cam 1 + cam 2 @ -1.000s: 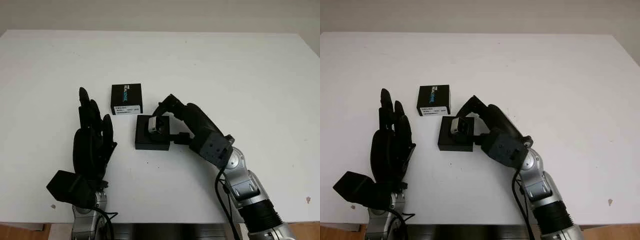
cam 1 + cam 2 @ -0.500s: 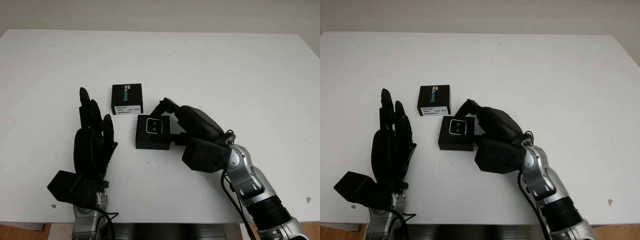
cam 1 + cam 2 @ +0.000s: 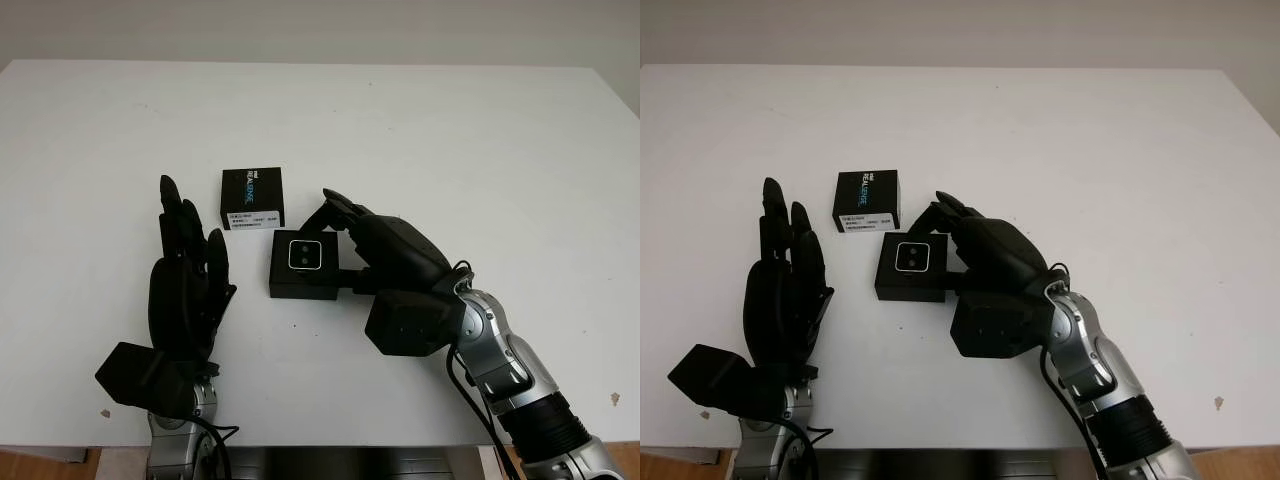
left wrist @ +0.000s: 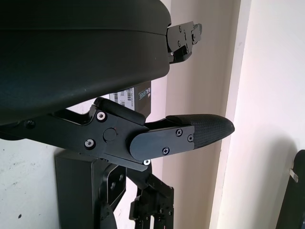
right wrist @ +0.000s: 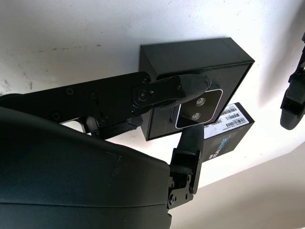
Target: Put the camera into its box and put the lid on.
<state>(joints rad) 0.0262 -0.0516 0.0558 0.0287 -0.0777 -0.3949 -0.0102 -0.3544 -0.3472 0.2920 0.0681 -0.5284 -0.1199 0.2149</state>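
The small silver camera (image 3: 305,254) lies face up inside the open black box (image 3: 290,285) near the middle of the table, its two lenses showing in the right wrist view on the camera (image 5: 198,107). My right hand (image 3: 338,240) is at the box's right side, open, with its fingers (image 3: 335,203) arched past the box's far corner and the thumb beside the near edge. The black lid (image 3: 253,197), with a white label, lies flat just beyond the box to the left. My left hand (image 3: 185,275) stands open, left of the box.
The white table (image 3: 450,140) spreads wide around the box. Its front edge runs close below both arms. A light wall rises behind the far edge.
The camera went from tilted between my right fingers to lying flat in the box. My right hand has let go and drawn back a little. The left hand has stayed still.
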